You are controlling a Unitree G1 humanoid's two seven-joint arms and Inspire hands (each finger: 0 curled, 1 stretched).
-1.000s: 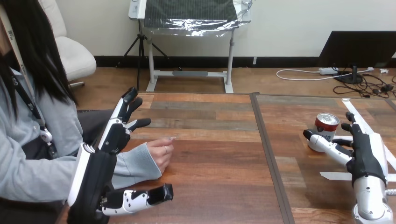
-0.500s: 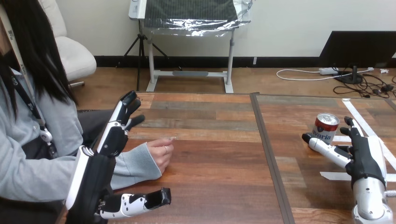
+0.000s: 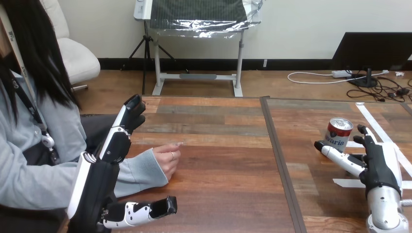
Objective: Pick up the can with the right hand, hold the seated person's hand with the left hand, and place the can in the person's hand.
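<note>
A red and white can [image 3: 338,132] stands upright on the right half of the wooden table [image 3: 218,174]. My right hand [image 3: 376,162] is just beside and in front of it, open, thumb stretched toward the can's base and fingers to its right, nothing gripped. The person's hand [image 3: 167,156] rests loosely curled on the table at the left, grey sleeve behind it. My left hand [image 3: 114,145] stands open beside that wrist, fingers pointing up and away, thumb [image 3: 145,209] low in front of the sleeve. It is apart from the person's hand.
A dark seam [image 3: 279,160] runs front to back down the table's middle. White tape strips [image 3: 384,138] lie on the right part near the can. The person sits at the left edge.
My right hand has closed its fingers slightly beside the can, which still stands free. My left hand's fingers have drawn together, the hand still open, and the arm has shifted a little. The person's hand has stayed still.
</note>
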